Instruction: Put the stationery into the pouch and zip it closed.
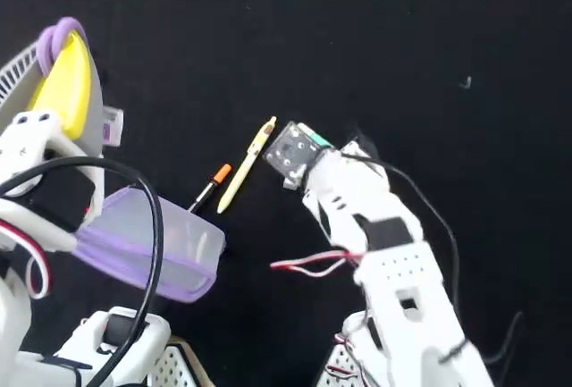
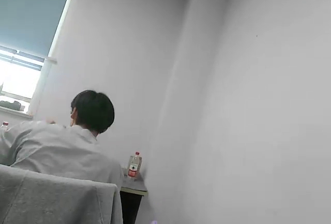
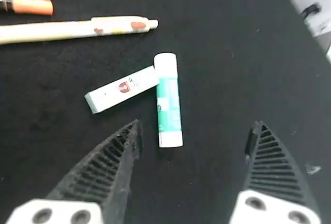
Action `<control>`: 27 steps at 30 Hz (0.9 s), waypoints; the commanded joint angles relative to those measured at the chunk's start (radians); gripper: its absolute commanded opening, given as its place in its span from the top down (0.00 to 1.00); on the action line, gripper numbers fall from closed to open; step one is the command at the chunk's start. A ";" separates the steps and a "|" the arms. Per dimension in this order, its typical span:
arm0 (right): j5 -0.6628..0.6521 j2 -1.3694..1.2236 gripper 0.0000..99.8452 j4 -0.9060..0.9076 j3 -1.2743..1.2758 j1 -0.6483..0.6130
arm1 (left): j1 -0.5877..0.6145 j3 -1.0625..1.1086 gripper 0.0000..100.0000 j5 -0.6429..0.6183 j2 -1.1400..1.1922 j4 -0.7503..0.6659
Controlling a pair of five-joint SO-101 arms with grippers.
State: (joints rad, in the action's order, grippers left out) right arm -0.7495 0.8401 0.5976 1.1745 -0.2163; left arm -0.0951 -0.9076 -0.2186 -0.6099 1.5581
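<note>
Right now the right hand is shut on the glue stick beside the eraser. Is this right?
No. The right hand is open; the glue stick lies on the table beside the eraser, as the right wrist view shows.

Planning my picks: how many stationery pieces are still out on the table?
4. Orange-capped pen and cream pen lie side by side; eraser and glue stick lie just ahead of the open right claw. The pouch may hide others.
</note>
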 commanded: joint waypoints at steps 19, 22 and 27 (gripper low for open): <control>-0.035 -0.932 0.68 -0.100 -0.613 0.087 | 0.005 0.412 0.97 -0.015 0.005 -0.311; -0.041 -0.997 0.69 -0.100 -0.651 0.087 | 0.005 0.415 0.97 -0.015 0.005 -0.311; -0.041 -1.052 0.85 -0.098 -0.691 0.092 | 0.005 0.415 0.97 -0.015 0.005 -0.313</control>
State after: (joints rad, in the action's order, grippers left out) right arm -0.7787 -0.2048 0.5117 0.5531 -0.1427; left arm -0.0951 -0.4933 -0.2248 -0.5946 1.2727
